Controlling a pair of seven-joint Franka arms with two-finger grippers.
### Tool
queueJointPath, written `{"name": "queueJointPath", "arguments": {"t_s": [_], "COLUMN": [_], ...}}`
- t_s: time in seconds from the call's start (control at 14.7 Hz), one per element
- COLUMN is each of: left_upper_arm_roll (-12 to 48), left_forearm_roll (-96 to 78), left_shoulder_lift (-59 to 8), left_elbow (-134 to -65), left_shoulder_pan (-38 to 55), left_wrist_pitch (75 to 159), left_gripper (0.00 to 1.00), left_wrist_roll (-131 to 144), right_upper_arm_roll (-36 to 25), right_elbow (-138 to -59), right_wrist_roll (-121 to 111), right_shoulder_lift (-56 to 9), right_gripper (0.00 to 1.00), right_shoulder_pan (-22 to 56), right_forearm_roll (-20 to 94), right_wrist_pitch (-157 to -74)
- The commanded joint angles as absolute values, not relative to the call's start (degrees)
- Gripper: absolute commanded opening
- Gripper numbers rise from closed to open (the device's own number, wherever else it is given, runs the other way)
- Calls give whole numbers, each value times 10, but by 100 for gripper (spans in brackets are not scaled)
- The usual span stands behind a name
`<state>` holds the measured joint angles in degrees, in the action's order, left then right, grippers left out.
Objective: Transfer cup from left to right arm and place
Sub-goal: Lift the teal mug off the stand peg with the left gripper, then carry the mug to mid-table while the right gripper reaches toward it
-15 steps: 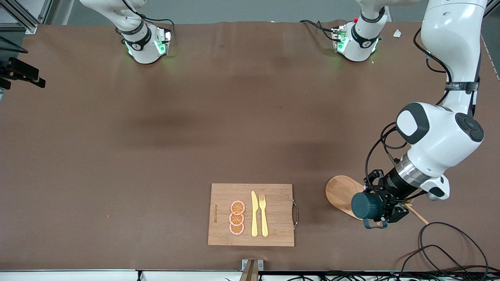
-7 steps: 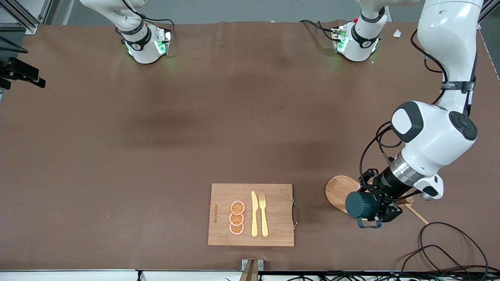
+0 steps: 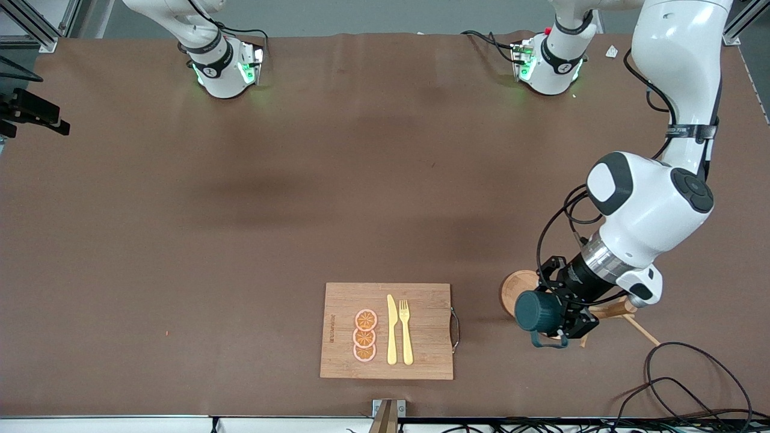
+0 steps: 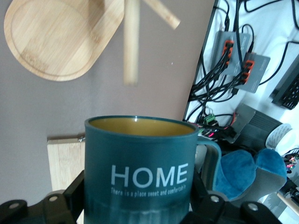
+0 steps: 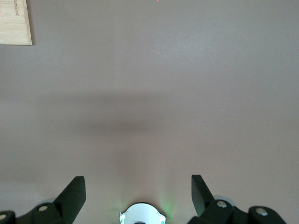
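Left gripper (image 3: 562, 319) clenched on cup (image 3: 537, 311), aloft over wooden tray (image 3: 516, 290). Right gripper (image 5: 138, 186) released, waiting over bare worktop (image 3: 240, 210).

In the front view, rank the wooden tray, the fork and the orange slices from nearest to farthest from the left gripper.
1. Wooden tray, right under the left gripper, which holds the cup.
2. Fork, on the cutting board, toward its handle side.
3. Orange slices, on the board toward the right arm's end.
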<state>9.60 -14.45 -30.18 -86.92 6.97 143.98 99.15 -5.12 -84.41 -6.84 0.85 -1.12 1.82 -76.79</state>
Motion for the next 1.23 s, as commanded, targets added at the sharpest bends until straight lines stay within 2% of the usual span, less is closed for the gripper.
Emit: {"name": "queueJointPath", "arguments": {"t_s": [0.0, 0.2, 0.68, 0.89, 1.02, 1.16], "left_upper_arm_roll": [92, 89, 94, 93, 93, 94], "left_forearm_roll": [-139, -128, 39, 121, 198, 245], "left_shoulder_lift": [-294, -294, -301, -316, -324, -325], "left_elbow": [-865, -865, -861, -861, -862, -862], "left_shoulder_pan": [90, 112, 171, 207, 235, 244], "left_wrist_pitch": [1439, 1439, 1439, 1440, 1439, 1439], "left_gripper": [69, 68, 67, 67, 67, 67], "left_wrist_roll": [1008, 1012, 1015, 1015, 1016, 1016], "right_upper_arm_roll": [-48, -49, -52, -53, -52, -51], "right_elbow": [-843, -843, -843, -844, -843, -854], "right_wrist_roll": [-62, -62, -67, -69, -75, -72], "right_shoulder_lift": [13, 5, -2, -40, -89, -98], "right_gripper": [100, 100, 100, 100, 100, 100], "right_shoulder_pan": [-18, -22, -25, -34, -39, -34], "right_forearm_roll": [23, 20, 19, 19, -2, -11], "right_wrist_pitch": [-766, -772, -804, -810, -817, -824]}}
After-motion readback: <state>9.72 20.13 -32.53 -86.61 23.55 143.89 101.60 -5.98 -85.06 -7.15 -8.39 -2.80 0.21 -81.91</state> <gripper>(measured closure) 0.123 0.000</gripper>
